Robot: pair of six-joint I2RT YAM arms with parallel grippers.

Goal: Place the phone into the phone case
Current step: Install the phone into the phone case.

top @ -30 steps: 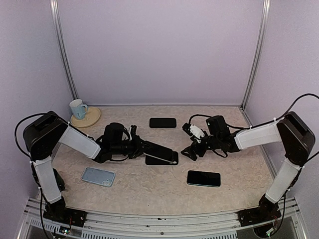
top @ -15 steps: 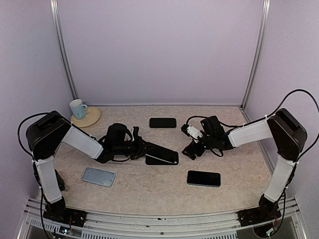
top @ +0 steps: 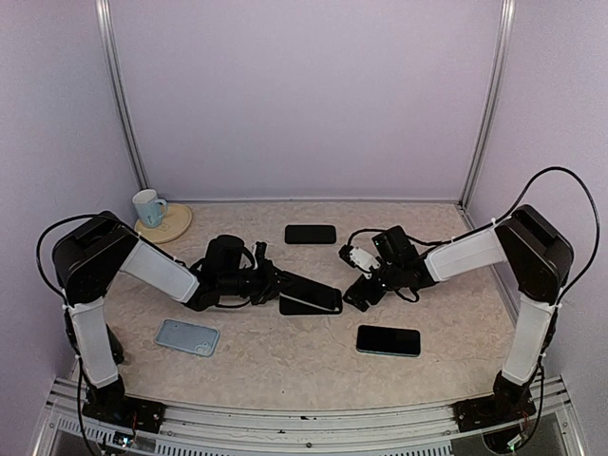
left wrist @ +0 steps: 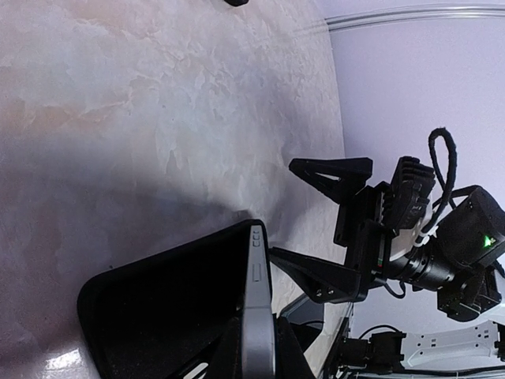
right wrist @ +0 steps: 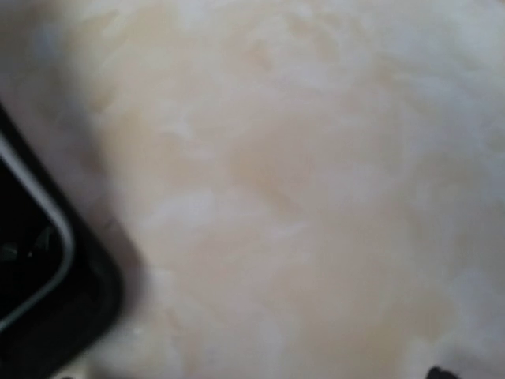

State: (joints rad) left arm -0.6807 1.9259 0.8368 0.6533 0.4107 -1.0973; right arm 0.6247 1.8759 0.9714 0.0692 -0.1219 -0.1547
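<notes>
The phone is gripped at its near end by the left pincer, whose jaws are closed tightly on it. The phone is tilted, its far end lowered onto the black phone case. The case lies flat on the table, just ahead of and below that pincer. In the left wrist view the phone's silver side is seen edge-on above the open case.

The right pincer is spread wide and nothing is held in it. Its fingers are placed just beyond the far end of the case. Whether the case is touched cannot be told.

The case does not appear to be pinned. If the phone is pushed forward, the case is likely to be slid across the smooth table towards the right pincer instead of receiving the phone.

If pressure is applied at this tilt, one corner may be seated while the other rides up on the lip.

Because only one end is gripped, the phone may be pivoted or slipped within the jaws under load.

The two pincers are close together, so a collision is risked by any misjudged approach. Little help is offered by the blurred right wrist view.
</notes>
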